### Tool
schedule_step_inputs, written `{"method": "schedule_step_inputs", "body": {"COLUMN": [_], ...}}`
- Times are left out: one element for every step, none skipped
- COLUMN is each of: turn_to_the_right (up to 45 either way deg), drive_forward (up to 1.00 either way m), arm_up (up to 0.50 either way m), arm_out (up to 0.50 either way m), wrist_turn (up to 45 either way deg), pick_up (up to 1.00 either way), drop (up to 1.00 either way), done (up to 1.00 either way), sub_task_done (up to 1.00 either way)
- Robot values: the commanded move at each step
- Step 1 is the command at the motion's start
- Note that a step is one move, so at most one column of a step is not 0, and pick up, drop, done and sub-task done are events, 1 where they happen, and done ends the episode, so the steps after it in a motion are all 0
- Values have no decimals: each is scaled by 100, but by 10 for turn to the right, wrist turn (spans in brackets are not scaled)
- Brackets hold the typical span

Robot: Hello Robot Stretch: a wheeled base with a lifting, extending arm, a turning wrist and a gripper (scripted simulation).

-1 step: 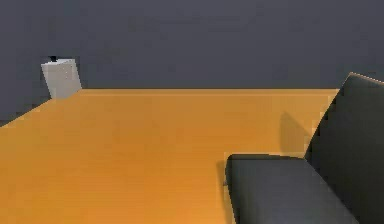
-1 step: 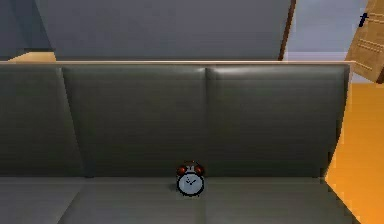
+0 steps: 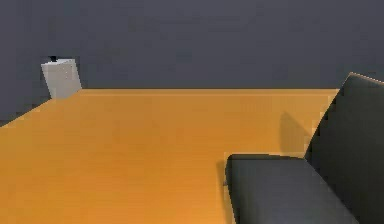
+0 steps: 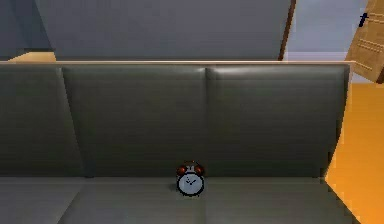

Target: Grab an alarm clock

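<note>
A dark sofa [image 4: 150, 120] stretches across the arm side view, its back cushions upright before a grey wall [image 4: 160, 25]. An orange floor [image 3: 130, 150] spreads through the forward view, with a dark padded seat [image 3: 300, 190] at its right. The alarm clock [image 4: 190, 181], red-belled and white-faced, stands upright on the sofa's seat against the backrest. A pale box [image 3: 62, 78] sits by the far wall. The gripper's state cannot be told.

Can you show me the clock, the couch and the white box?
alarm clock [image 4: 190, 184]: arm side view, on its round white face.
couch [image 4: 130, 120]: arm side view, on its back cushion.
white box [image 3: 64, 80]: forward view, on its front side.
</note>
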Motion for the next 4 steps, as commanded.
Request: {"method": "schedule_step_inputs", "body": {"turn_to_the_right": [0, 0, 0, 0], "drive_forward": [0, 0, 0, 0], "arm_up": [2, 0, 0, 0], "arm_out": [0, 44, 0, 0], "wrist_turn": [0, 0, 450, 450], "pick_up": [0, 0, 0, 0], "drop": [0, 0, 0, 0], "done": [0, 0, 0, 0], "sub_task_done": [0, 0, 0, 0]}}
